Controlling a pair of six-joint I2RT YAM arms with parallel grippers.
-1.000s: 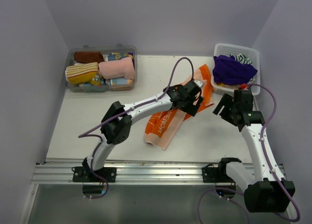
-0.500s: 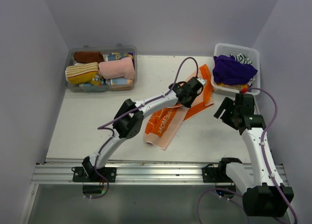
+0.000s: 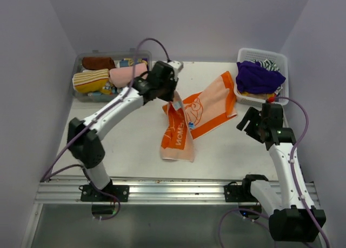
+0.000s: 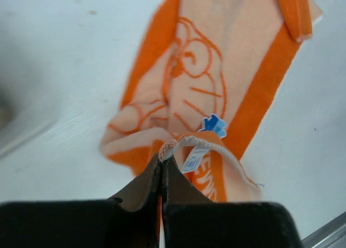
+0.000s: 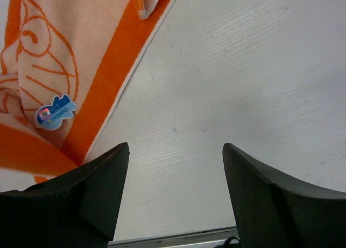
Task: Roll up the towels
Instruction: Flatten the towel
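An orange-and-cream towel (image 3: 203, 107) with a cartoon print lies spread across the middle of the table. One corner of it is lifted and pulled toward the left. My left gripper (image 3: 172, 97) is shut on that corner's hem. In the left wrist view the fingertips (image 4: 154, 169) pinch the cream edge, and the towel (image 4: 216, 69) hangs below with a white label and a blue tag. My right gripper (image 3: 250, 122) hovers open to the right of the towel, with only bare table between its fingers (image 5: 102, 178). The towel's orange border (image 5: 108, 91) shows at the left of that view.
A white basket (image 3: 281, 61) at the back right holds a purple towel (image 3: 257, 76) and a striped one. A clear bin (image 3: 78, 94) at the back left holds several rolled towels, among them a pink one (image 3: 130, 75). Purple walls close in both sides.
My left gripper closed on the towel's corner and swung left and back, lifting it and dragging the towel open. The right arm has barely moved.
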